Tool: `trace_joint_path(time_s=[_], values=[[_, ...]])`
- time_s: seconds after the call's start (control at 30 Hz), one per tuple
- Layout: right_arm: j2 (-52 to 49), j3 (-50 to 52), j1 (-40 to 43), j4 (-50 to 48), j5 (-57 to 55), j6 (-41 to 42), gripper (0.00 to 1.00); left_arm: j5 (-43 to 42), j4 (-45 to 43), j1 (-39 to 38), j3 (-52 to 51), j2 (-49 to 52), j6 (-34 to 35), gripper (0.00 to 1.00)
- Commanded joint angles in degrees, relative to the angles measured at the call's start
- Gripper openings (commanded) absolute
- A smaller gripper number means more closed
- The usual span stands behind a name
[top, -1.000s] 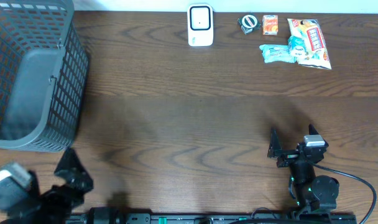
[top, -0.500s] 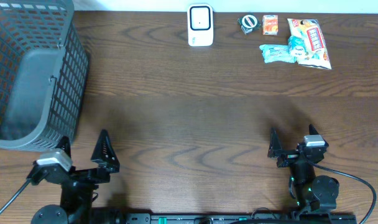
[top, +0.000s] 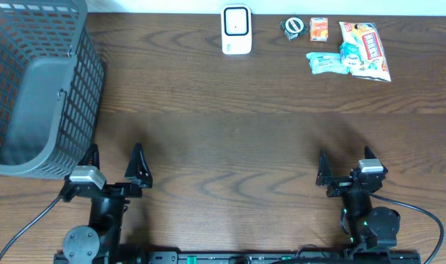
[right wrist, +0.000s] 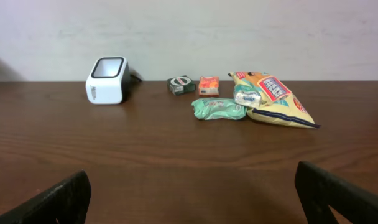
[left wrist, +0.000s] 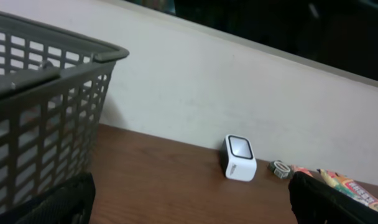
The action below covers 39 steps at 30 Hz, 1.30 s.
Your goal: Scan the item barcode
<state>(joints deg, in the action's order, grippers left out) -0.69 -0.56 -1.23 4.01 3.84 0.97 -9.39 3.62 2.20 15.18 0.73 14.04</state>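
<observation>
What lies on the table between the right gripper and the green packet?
Nothing lies there. Between the right gripper and the green packet there is only bare brown table, which the right wrist view shows most clearly.

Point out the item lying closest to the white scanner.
The small dark green pack, just beside the scanner; the orange box, mint packet and snack bag lie farther right.
</observation>
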Motion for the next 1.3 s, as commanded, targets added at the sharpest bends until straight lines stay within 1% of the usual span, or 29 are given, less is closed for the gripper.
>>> trace_joint_path(time_s=[0.0, 0.07, 0.13, 0.27, 0.5, 0.57, 0.7, 0.8, 1.0, 1.1, 1.17, 1.27], values=[[0.37, 0.2, 0.5, 0.09, -0.46, 0.24, 0.99, -1.16, -2.95, -0.42, -2.01, -0.63, -1.81, 0.98], [0.37, 0.2, 0.5, 0.09, -0.46, 0.24, 0.99, -1.9, -5.11, -0.83, -3.1, -0.63, -3.45, 0.97], [0.37, 0.2, 0.5, 0.09, -0.46, 0.24, 0.99, -3.69, -8.66, -1.27, -5.09, -0.63, -7.04, 0.98], [0.37, 0.2, 0.5, 0.09, -0.46, 0.24, 0.99, -3.67, -12.83, -1.27, -8.59, -0.63, -6.97, 0.98], [0.37, 0.2, 0.5, 0.09, -0.46, 0.24, 0.99, -3.52, -16.92, -1.29, -12.72, -0.66, -6.99, 0.98], [0.37, 0.2, 0.5, 0.09, -0.46, 0.24, 0.99, -3.21, -19.76, -1.46, -15.02, -0.68, -8.07, 0.98], [0.37, 0.2, 0.5, 0.09, -0.46, 0.24, 0.99, 0.04, -17.66, -3.65, -14.95, -0.68, -10.12, 0.98], [0.37, 0.2, 0.5, 0.09, -0.46, 0.24, 0.99, -0.02, -15.98, -4.33, -14.95, -0.68, -11.89, 0.98], [0.37, 0.2, 0.5, 0.09, -0.46, 0.24, 0.99, 0.04, -6.21, -4.59, -14.95, -0.68, -12.0, 0.98], [0.37, 0.2, 0.5, 0.09, -0.46, 0.24, 0.99, 0.22, -2.05, -5.29, -14.95, -0.68, -14.05, 0.98], [0.37, 0.2, 0.5, 0.09, -0.46, 0.24, 0.99, 1.16, -0.11, -5.29, -14.95, -0.68, -13.99, 0.98], [0.37, 0.2, 0.5, 0.09, -0.46, 0.24, 0.99, 1.75, -0.09, -5.95, -14.95, -0.68, -14.03, 0.98]])
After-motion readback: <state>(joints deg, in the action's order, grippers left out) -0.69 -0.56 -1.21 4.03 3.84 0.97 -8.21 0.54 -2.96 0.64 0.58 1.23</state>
